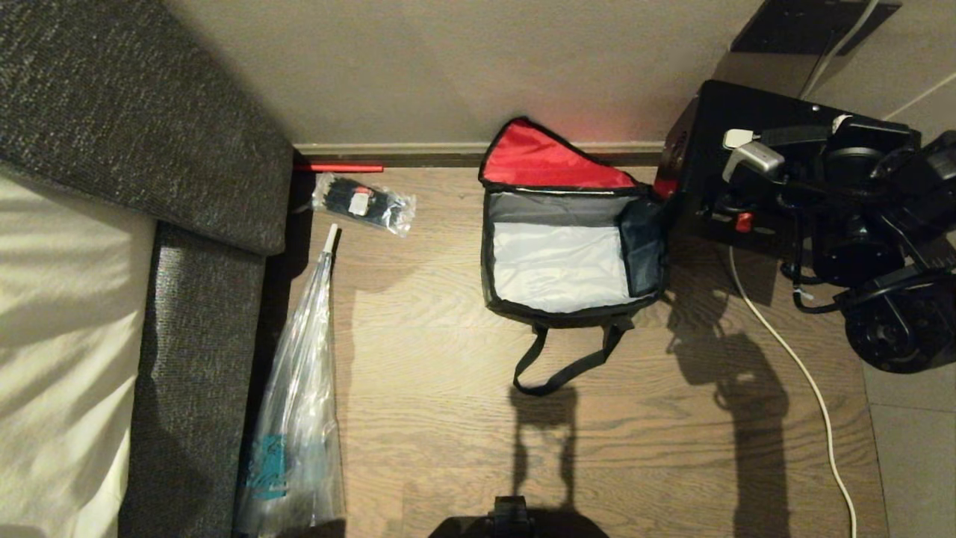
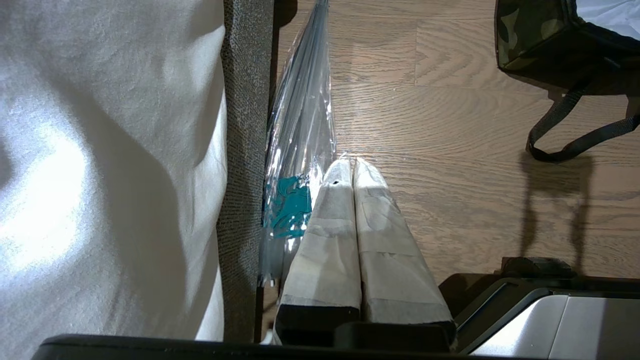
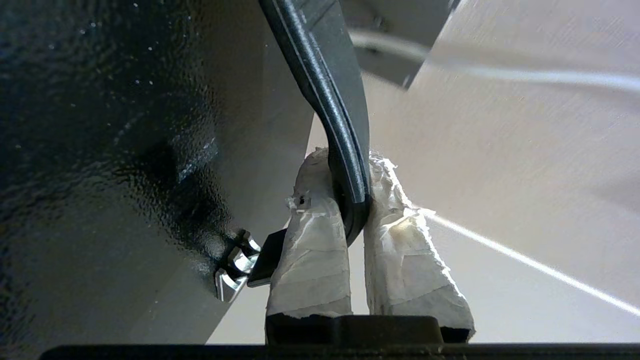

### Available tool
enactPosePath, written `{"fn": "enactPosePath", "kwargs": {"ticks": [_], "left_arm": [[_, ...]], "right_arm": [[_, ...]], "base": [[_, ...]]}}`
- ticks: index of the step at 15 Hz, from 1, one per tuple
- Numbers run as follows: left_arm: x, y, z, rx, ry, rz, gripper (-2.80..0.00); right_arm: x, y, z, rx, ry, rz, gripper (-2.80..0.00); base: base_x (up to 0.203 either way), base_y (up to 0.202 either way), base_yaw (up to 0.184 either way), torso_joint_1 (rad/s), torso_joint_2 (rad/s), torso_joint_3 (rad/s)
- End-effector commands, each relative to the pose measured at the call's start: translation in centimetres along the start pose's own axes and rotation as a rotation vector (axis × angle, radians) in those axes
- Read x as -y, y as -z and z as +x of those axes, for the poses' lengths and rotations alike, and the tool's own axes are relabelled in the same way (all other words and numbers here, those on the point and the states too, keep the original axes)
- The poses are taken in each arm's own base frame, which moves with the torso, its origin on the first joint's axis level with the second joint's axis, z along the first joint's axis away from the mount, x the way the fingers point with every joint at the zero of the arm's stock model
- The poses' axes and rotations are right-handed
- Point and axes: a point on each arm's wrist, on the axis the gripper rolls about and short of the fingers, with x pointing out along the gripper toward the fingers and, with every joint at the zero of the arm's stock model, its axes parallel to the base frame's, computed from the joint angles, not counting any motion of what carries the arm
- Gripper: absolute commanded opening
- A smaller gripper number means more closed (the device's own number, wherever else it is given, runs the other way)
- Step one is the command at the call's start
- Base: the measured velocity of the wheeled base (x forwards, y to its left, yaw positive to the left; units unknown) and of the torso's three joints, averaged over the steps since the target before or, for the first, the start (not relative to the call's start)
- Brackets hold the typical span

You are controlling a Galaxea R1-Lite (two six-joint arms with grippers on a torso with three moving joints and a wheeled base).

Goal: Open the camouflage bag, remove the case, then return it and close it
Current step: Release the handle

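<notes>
Rightward, right tool [image 3: 350,200] pinches case [image 1: 736,175] handle (bag [image 1: 571,246] open).

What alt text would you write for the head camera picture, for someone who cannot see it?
An open camouflage bag sits empty on a wooden floor, red lid lining folded back, while the black case hangs beside it from the right arm. A clear plastic umbrella lies by a sofa.

I count one camouflage bag [image 1: 571,254], one black case [image 1: 728,168], one clear plastic umbrella [image 1: 295,418], one small packet of black items [image 1: 364,203], possibly cable ties, two grippers, left gripper [image 2: 350,165] and right gripper [image 3: 345,165].
</notes>
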Motion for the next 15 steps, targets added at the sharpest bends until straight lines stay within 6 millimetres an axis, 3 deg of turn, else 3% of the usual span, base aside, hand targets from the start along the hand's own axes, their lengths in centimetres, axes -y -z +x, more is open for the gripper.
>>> {"fn": "enactPosePath", "kwargs": {"ticks": [1,15], "left_arm": [[0.0,0.1,0.0,-0.003,0.0,0.0,-2.8],[0.0,0.1,0.0,-0.004,0.0,0.0,-2.8]], "right_arm": [[-0.2,0.8,0.5,-0.032,0.006,-0.02,-2.8],[-1.9,4.0,1.6,-0.12,-0.02,-0.048,-2.8]], "base": [[0.0,0.0,0.0,0.0,0.0,0.0],[0.0,0.0,0.0,0.0,0.0,0.0]]}}
